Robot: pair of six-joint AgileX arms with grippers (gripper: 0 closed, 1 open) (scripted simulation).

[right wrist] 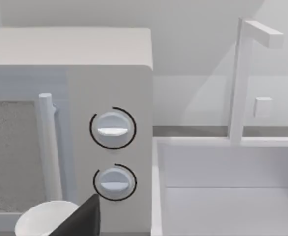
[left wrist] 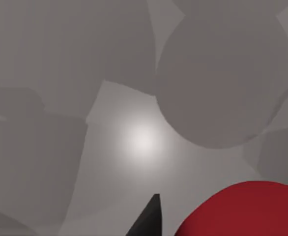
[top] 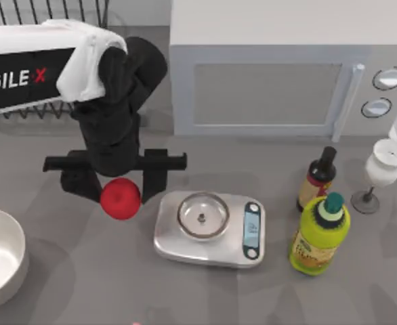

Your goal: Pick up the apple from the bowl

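Note:
The red apple point(top: 120, 198) hangs above the grey table, left of the scale, and my left gripper point(top: 117, 187) is shut on it from above. In the left wrist view the apple point(left wrist: 242, 211) fills a corner beside one dark fingertip point(left wrist: 149, 222), over bare table. The white bowl point(top: 21, 252) sits at the table's front left edge, partly cut off, well to the left of the apple and holding nothing that I can see. My right gripper point(right wrist: 80, 221) is parked by the microwave, a dark sliver in the right wrist view.
A steel kitchen scale point(top: 209, 229) stands right of the apple. A microwave point(top: 280, 74) fills the back. At the right stand a dark bottle point(top: 318, 177), a yellow-green bottle point(top: 320, 233) and a wine glass point(top: 381, 172). A wire rack point(top: 22, 108) sits back left; a sink point(right wrist: 227, 187) adjoins the microwave.

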